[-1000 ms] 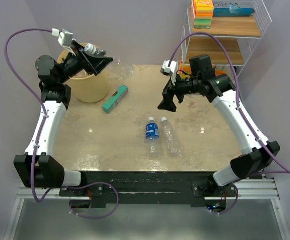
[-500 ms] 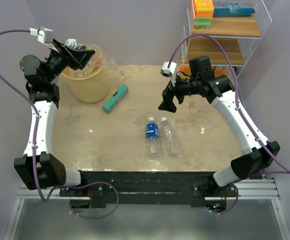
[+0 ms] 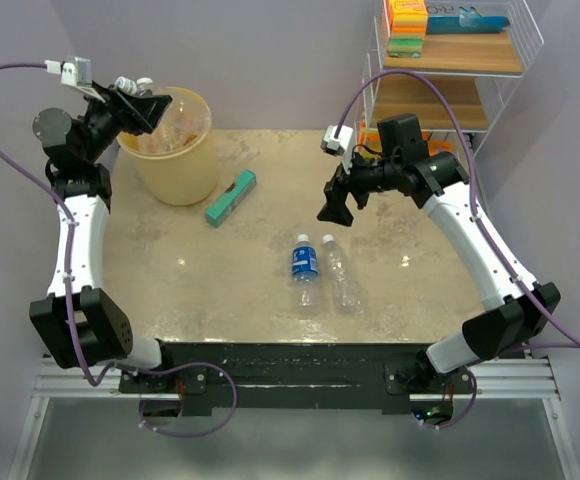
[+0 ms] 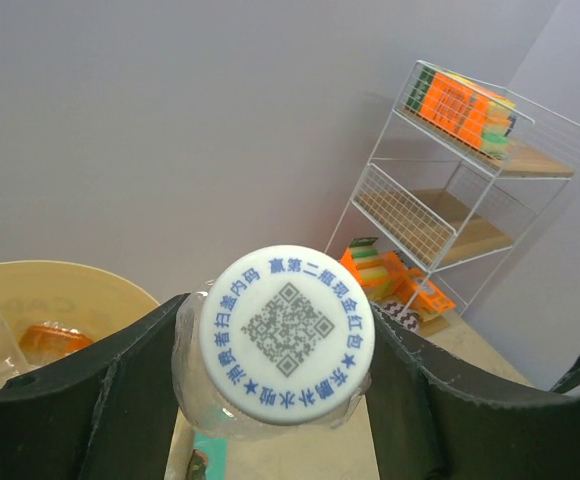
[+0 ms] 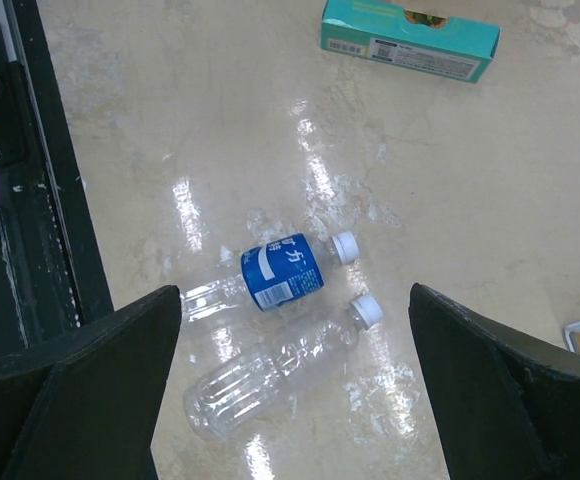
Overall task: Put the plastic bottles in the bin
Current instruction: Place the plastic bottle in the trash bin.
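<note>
My left gripper [image 3: 133,103] is shut on a clear bottle with a white cap [image 4: 286,335], held up at the near-left rim of the pale yellow bin [image 3: 192,165]. The bin [image 4: 70,290] holds several bottles, one of them orange [image 4: 48,340]. A blue-labelled bottle [image 3: 304,262] and a clear bottle [image 3: 340,276] lie side by side on the table's middle; both show in the right wrist view, blue-labelled [image 5: 275,275] and clear [image 5: 275,372]. My right gripper [image 3: 333,207] is open and empty, hovering above and behind them.
A flat teal box [image 3: 231,197] lies right of the bin, also in the right wrist view [image 5: 410,40]. A white wire shelf rack [image 3: 450,60] with orange and green items stands at the back right. The table's black front rail [image 3: 300,357] runs along the near edge.
My left arm has swung left and back with the clear bottle, from over the bin's right side to its left rim. The right arm has barely moved.
</note>
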Robot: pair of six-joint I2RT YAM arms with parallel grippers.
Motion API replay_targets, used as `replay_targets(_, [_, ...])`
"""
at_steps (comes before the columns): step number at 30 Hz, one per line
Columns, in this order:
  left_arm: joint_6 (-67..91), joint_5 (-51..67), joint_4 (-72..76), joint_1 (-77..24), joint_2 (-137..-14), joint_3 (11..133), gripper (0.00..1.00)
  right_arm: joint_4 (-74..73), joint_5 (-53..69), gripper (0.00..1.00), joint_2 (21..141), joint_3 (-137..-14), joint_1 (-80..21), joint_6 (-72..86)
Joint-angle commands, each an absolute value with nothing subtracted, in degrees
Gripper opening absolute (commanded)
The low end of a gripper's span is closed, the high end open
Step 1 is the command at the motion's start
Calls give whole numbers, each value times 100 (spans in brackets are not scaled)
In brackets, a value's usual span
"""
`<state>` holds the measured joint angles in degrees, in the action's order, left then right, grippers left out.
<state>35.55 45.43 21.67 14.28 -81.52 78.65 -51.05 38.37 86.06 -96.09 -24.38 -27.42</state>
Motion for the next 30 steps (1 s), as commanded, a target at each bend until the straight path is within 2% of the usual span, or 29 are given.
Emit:
replay_targets(1, [3226, 4210, 2566, 1512, -8279, 8182, 0, -4869, 3806, 99, 8455, -9571, -2452, -2725])
replay_targets(11, [2611, 3332, 2514, 1512, -8683, 8393, 0, -4808, 3779, 99, 8517, -9492, -2452, -2716])
replay_targets(30, [2391, 3067, 2681, 1485, -9729, 8798, 0, -4755, 3489, 99, 8464, -9404, -2443, -2663])
